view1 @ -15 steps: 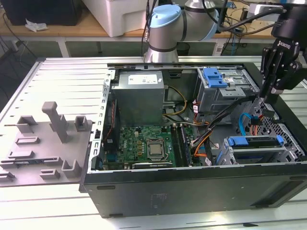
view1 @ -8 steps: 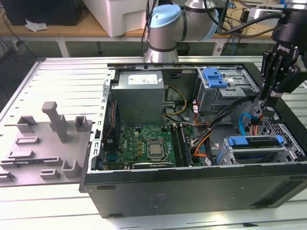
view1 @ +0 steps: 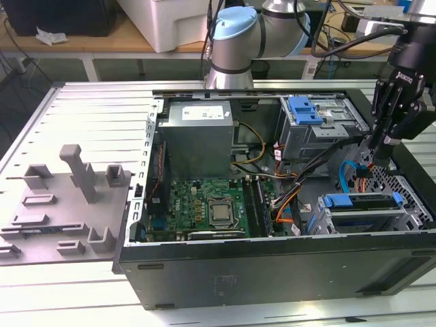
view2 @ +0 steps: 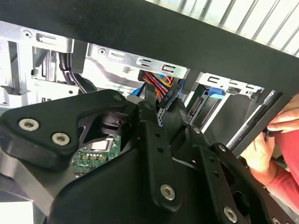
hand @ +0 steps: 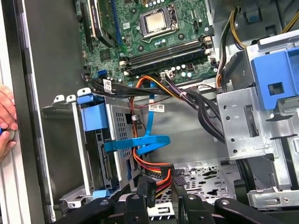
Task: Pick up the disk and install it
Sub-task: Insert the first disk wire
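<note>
The disk (view1: 362, 212) sits inside the lower drive cage (view1: 320, 221) at the case's front corner, on the exterior view's right, with its blue carrier bracket (view1: 361, 200) facing out. In the first wrist view the same bracket (hand: 93, 116) and the disk's edge (hand: 102, 161) show in the cage. My gripper (view1: 377, 162) hangs just behind that cage, over the case floor. It is shut on a black cable connector (view2: 164, 99) with orange, red and black wires. The connector (hand: 150, 190) lies a short way from the disk's rear end.
The open black computer case (view1: 272, 272) lies on its side. It holds the motherboard (view1: 204, 208), power supply box (view1: 197, 133), an upper drive cage (view1: 320, 129) with a blue latch (view1: 304, 110), and a blue data cable (hand: 140, 143). A person's hands are beyond the case rim.
</note>
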`<state>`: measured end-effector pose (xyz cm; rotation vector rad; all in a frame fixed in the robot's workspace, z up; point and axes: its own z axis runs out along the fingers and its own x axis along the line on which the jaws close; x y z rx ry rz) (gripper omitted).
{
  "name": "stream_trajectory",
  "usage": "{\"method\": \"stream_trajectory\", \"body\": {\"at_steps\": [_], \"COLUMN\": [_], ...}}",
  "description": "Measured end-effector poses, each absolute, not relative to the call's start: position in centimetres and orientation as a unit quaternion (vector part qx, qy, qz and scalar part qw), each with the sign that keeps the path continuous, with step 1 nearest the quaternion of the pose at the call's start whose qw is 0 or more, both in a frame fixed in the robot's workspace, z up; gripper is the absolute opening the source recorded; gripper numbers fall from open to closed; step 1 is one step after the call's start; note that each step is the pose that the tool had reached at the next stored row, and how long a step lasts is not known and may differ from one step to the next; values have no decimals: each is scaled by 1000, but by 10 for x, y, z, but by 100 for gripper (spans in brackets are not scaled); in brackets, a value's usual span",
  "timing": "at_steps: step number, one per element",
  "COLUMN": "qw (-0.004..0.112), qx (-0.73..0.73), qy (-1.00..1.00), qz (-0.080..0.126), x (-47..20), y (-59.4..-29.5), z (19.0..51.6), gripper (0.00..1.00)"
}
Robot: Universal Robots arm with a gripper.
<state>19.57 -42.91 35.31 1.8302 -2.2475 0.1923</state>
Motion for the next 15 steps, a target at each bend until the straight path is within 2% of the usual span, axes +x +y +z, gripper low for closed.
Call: {"method": "stream_trajectory", "body": {"at_steps": [4, 7, 15], "qw": [128, 147, 151], "qx": [625, 621, 616], "qy": [-767, -765, -768], "qz": [69, 89, 92], "x": [198, 199, 200], "y": [-429, -429, -417], "z": [351, 348, 342], "gripper": [34, 34, 34]}}
